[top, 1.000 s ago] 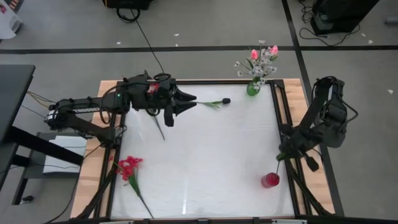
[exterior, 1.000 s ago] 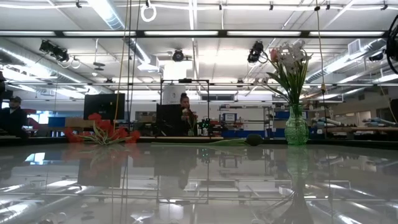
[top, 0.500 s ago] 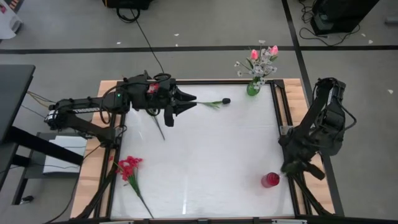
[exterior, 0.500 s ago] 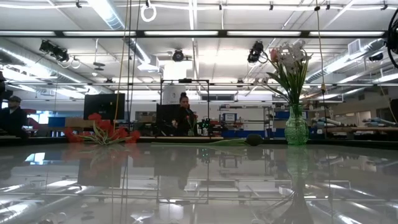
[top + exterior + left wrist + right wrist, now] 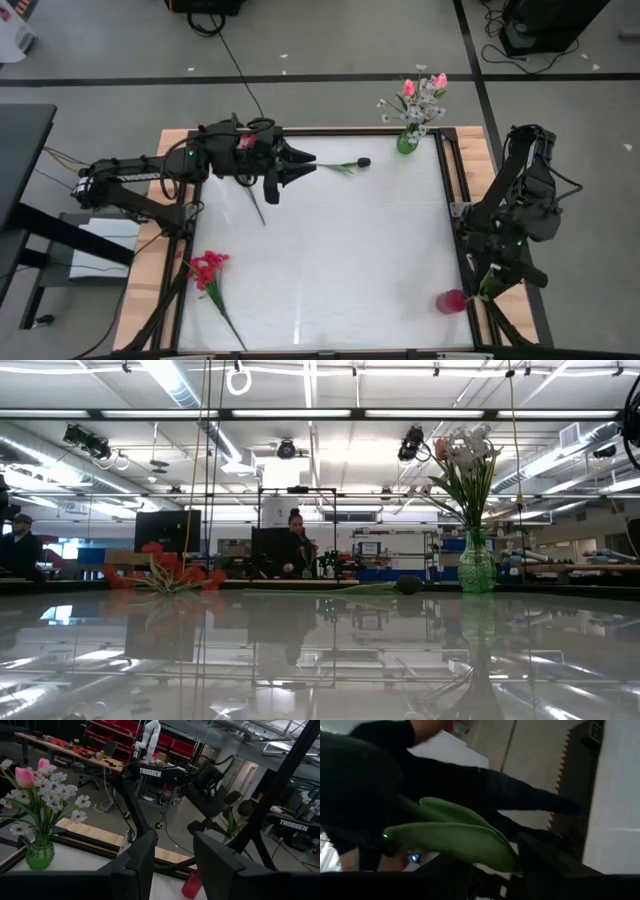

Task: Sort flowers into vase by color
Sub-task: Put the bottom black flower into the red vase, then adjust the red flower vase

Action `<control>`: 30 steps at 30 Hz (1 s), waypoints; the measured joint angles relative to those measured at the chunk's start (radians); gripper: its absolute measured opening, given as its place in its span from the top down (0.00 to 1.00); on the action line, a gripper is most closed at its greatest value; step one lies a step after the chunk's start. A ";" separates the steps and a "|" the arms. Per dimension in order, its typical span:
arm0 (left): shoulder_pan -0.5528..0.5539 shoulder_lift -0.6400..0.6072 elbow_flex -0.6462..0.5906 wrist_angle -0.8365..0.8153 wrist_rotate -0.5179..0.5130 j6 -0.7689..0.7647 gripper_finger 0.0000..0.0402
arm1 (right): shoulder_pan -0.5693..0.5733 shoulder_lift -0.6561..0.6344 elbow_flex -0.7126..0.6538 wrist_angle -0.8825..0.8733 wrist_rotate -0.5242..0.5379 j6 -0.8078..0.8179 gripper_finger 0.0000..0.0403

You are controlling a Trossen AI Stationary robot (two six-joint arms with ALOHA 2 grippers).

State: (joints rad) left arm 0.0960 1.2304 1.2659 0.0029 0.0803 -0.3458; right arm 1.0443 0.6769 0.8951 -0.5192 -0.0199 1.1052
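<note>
Red vase (image 5: 452, 301) at table's right edge under right hand (image 5: 487, 283), grip unclear, left hand (image 5: 300, 163) open

Green glass vase (image 5: 407, 143), red flower cluster (image 5: 207, 267), white table (image 5: 320, 250), pink tulips (image 5: 424, 84)

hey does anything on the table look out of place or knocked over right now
Yes. The red vase at the table's near right edge looks tilted rather than upright, right by the right gripper. Green leaves lie across that gripper's camera. Loose red flowers lie flat at the near left.
</note>
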 joint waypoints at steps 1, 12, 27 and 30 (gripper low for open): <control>-0.004 0.000 0.000 0.000 0.000 0.000 0.65 | 0.000 0.000 0.000 0.010 0.001 -0.001 0.60; -0.085 0.000 0.000 -0.081 -0.048 -0.003 0.65 | 0.074 0.103 0.001 -0.252 -0.106 -0.047 0.60; -0.125 0.000 0.000 -0.113 -0.109 -0.007 0.65 | 0.132 0.201 0.001 -0.353 -0.148 -0.052 0.41; -0.125 0.000 0.000 -0.120 -0.108 -0.002 0.65 | 0.143 0.229 0.001 -0.441 -0.118 -0.062 0.38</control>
State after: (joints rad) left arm -0.0288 1.2304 1.2657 -0.1168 -0.0282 -0.3478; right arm 1.1876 0.9063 0.8959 -0.9601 -0.1374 1.0429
